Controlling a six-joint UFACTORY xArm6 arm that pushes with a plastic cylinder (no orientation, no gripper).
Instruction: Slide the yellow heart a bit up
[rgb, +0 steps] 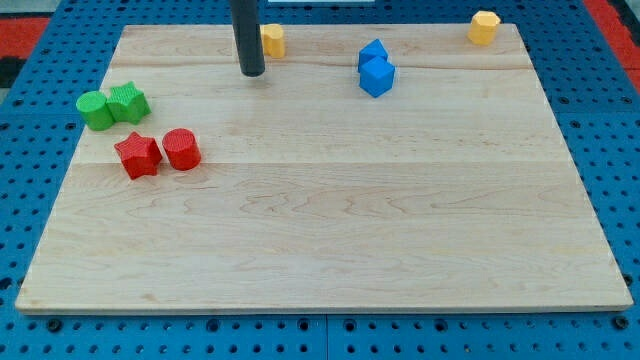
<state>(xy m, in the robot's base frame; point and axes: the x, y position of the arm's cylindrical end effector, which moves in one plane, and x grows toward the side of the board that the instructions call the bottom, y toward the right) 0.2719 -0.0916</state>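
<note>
A yellow block (273, 40), probably the heart, sits near the board's top edge, left of centre, with its left side hidden behind the rod. My tip (251, 73) rests on the board just below and to the left of it, close by; whether they touch I cannot tell. A second yellow block (484, 27), which looks like a hexagon, sits at the board's top right corner.
Two blue blocks (376, 68) touch each other right of the tip. A green round block (96, 111) and a green star (129, 101) sit at the left edge. A red star (138, 155) and a red cylinder (182, 149) lie below them. The wooden board (330, 240) lies on a blue pegboard.
</note>
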